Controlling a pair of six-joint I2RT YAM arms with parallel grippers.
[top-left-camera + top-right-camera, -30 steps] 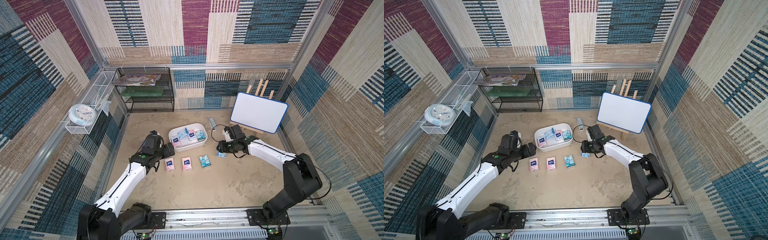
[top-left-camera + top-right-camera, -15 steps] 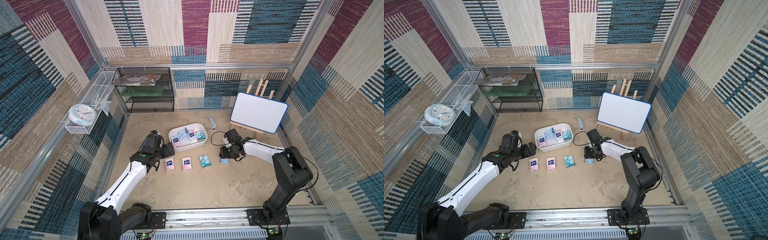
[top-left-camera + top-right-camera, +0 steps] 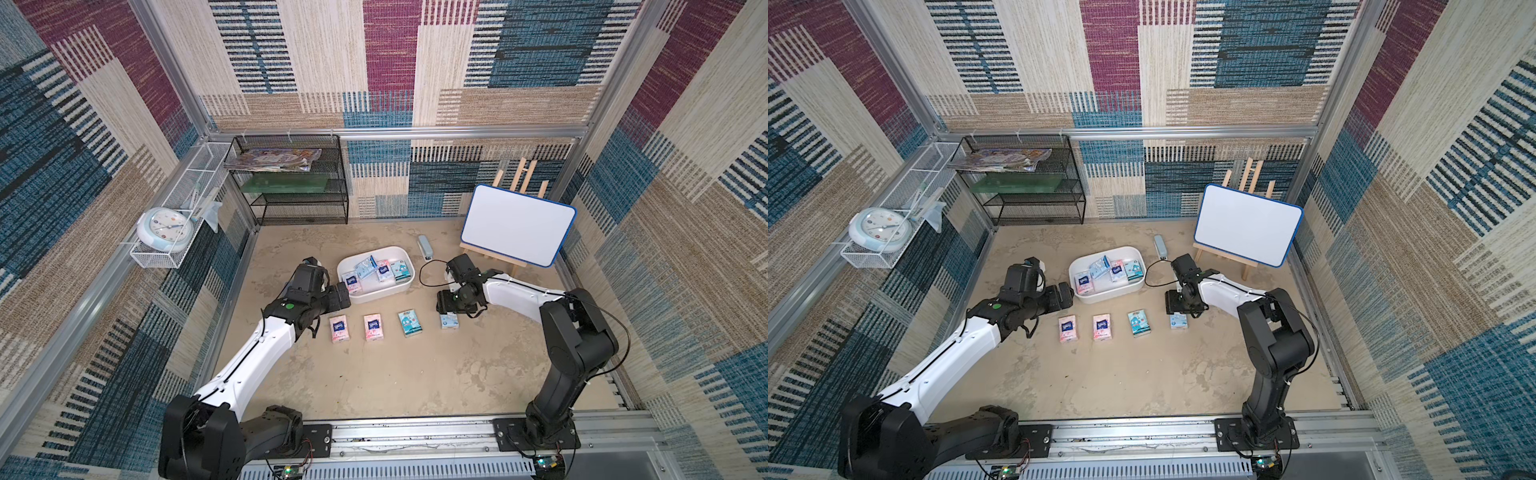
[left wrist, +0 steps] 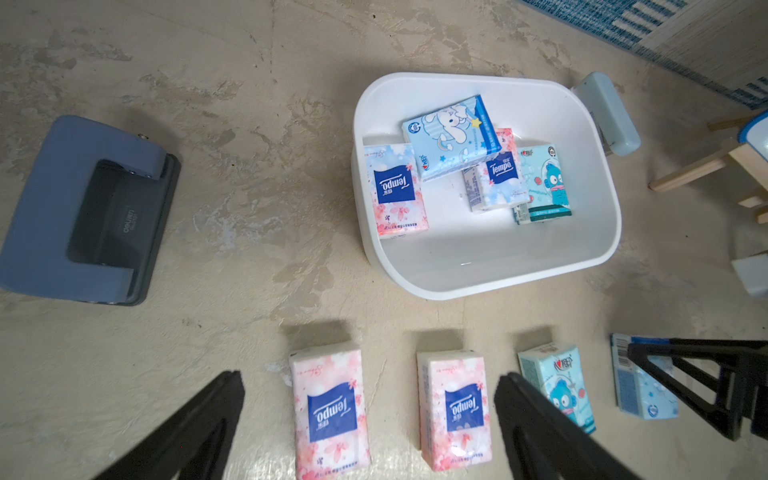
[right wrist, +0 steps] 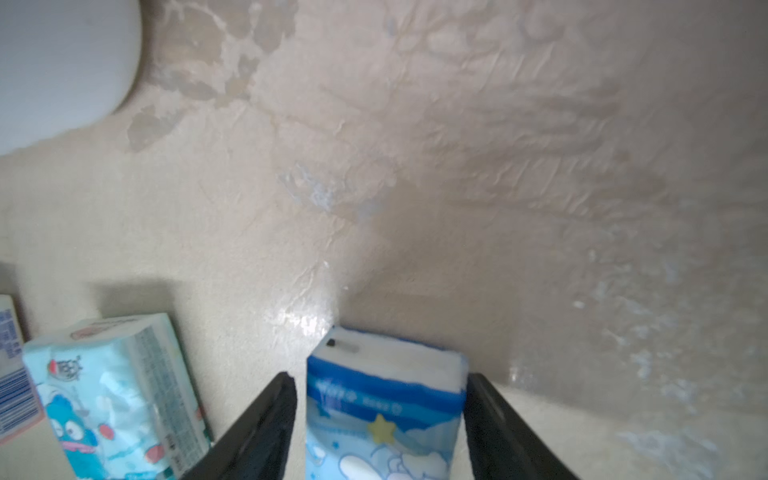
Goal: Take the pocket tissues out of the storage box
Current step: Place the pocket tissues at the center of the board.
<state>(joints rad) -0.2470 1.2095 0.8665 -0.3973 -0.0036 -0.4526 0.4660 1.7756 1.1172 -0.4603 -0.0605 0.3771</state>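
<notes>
The white storage box point(image 3: 374, 248) point(image 3: 1104, 249) point(image 4: 478, 274) holds several pocket tissues: two pink packets point(image 4: 399, 189), a light blue one point(image 4: 451, 135) and a teal one point(image 4: 544, 183). On the floor in front lie two pink packets point(image 3: 339, 328) point(image 3: 373, 327), a teal one point(image 3: 409, 323) and a light blue one point(image 3: 449, 321) in a row. My right gripper point(image 3: 448, 313) point(image 5: 380, 378) stands open astride that light blue packet point(image 5: 386, 399), with a gap at one finger. My left gripper point(image 3: 343, 293) point(image 4: 370, 378) is wide open and empty, by the box's left end.
A grey-blue stapler point(image 3: 425, 246) lies behind the box. A whiteboard on a wooden easel point(image 3: 517, 224) stands at the back right, a black mesh shelf point(image 3: 295, 183) at the back left, a wire basket with a clock point(image 3: 166, 226) on the left wall. A grey hole punch point(image 4: 89, 208) sits left of the box.
My right gripper came down and toward the front with the light blue packet, set it at the right end of the row, and its jaws have spread. The left arm stayed put.
</notes>
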